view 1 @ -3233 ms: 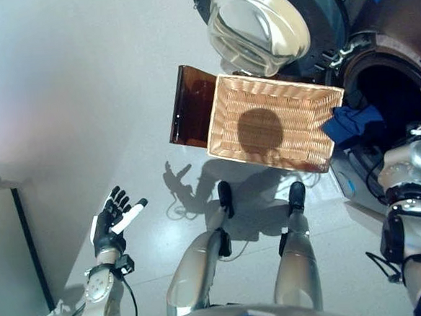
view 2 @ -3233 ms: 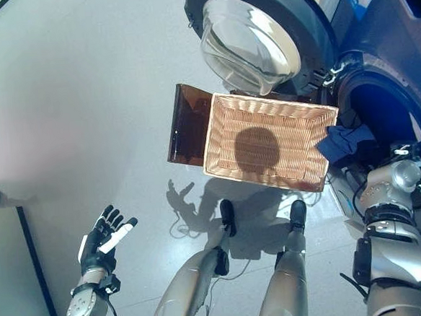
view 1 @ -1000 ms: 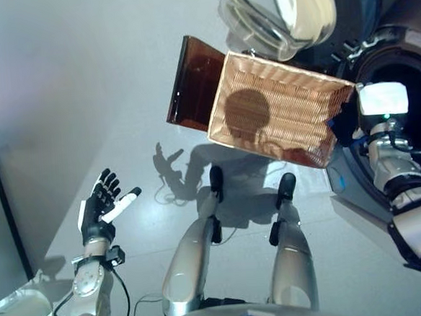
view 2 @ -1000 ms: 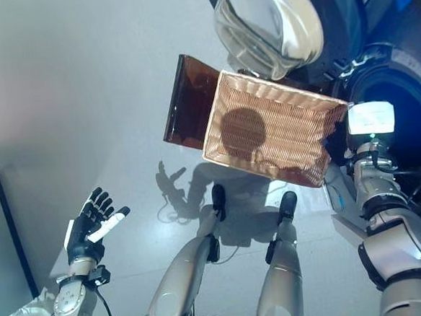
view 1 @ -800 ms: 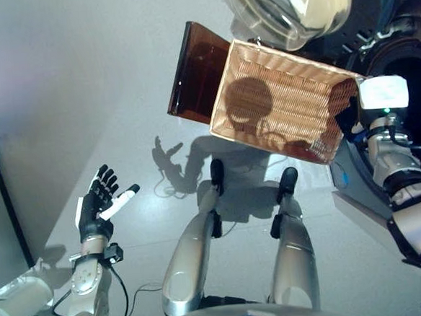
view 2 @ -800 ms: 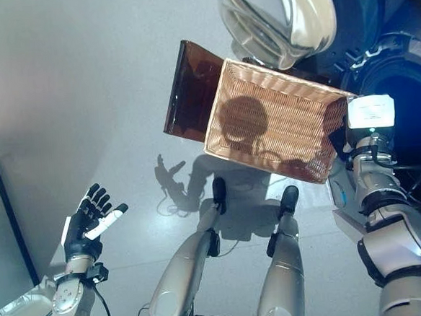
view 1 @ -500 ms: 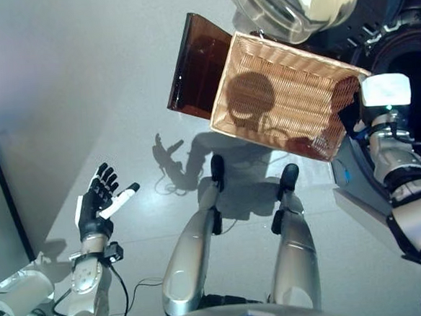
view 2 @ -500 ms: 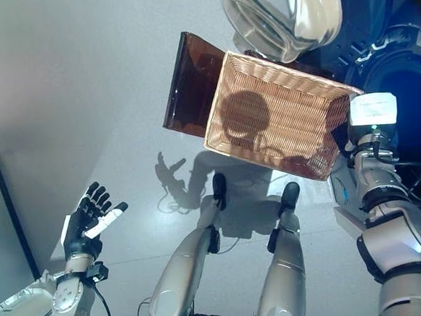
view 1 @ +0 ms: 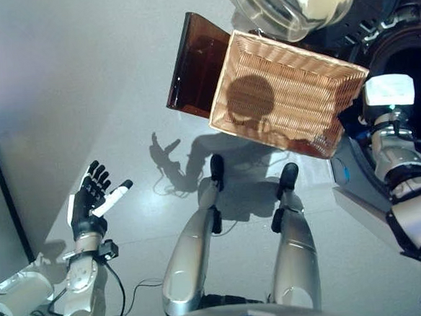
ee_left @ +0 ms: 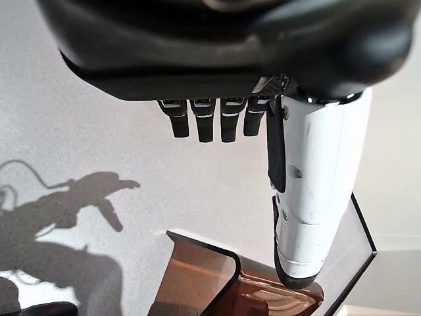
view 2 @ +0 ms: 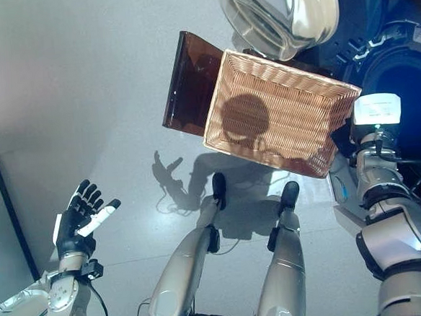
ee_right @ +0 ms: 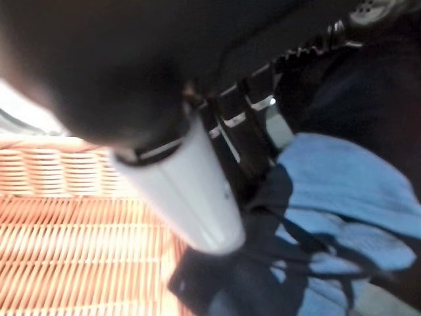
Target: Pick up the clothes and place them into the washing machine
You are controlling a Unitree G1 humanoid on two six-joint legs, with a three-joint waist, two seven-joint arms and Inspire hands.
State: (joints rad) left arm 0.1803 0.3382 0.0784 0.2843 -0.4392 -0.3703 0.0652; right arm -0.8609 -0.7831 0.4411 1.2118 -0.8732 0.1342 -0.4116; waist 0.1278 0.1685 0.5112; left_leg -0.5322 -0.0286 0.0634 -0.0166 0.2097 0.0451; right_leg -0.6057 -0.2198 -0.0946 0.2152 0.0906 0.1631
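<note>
Fingers of my right hand reach down onto blue clothes beside the woven wall of the wicker basket; from its wrist view I cannot tell whether they are curled round the cloth or only lying against it. From the head views that hand is hidden past the white block on the wrist, at the basket's corner nearest the dark drum opening of the washing machine. The machine's round glass door stands swung open just beyond the basket. A brown translucent stand is under the basket and juts out past its left side. My left hand hangs well apart, low on the left, fingers straight and spread, holding nothing.
</note>
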